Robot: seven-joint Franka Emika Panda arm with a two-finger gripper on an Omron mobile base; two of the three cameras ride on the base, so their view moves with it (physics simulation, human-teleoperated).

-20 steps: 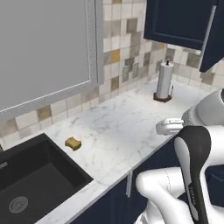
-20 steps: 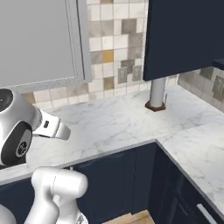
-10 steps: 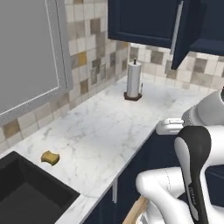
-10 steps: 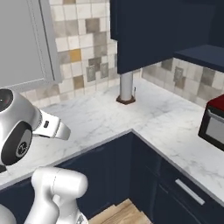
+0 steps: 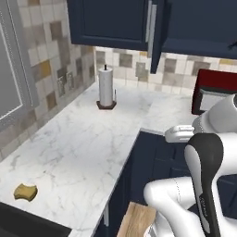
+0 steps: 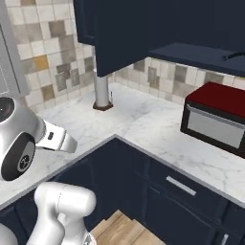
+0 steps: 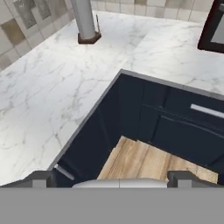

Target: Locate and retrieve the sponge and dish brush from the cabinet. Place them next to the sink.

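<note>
The mustard-yellow sponge [image 5: 25,191] lies on the marble counter, just beyond the corner of the black sink [image 5: 23,226] at the bottom left. The navy cabinet [image 5: 111,21] hangs over the counter with one door swung open edge-on [image 5: 157,37]. Seen from the right base view, the cabinet [image 6: 129,33] shows a dark shelf [image 6: 196,51] behind the open door. A thin dark object [image 6: 233,55] sticks up at the shelf's right end; I cannot tell whether it is the dish brush. My gripper [image 7: 113,178] is open and empty, over the lower cabinet fronts and wooden floor, far from the sponge.
A paper towel roll [image 5: 106,87] stands on its holder near the tiled wall. A red-topped microwave [image 6: 217,117] sits on the right leg of the L-shaped counter [image 6: 158,129]. Navy drawers [image 7: 175,127] and wooden floor [image 7: 144,162] fill the inner corner.
The whole scene has shifted left in both base views, so the cameras have swung right. The sink has slid almost out of the picture and the microwave has come in. The gripper stays open.
</note>
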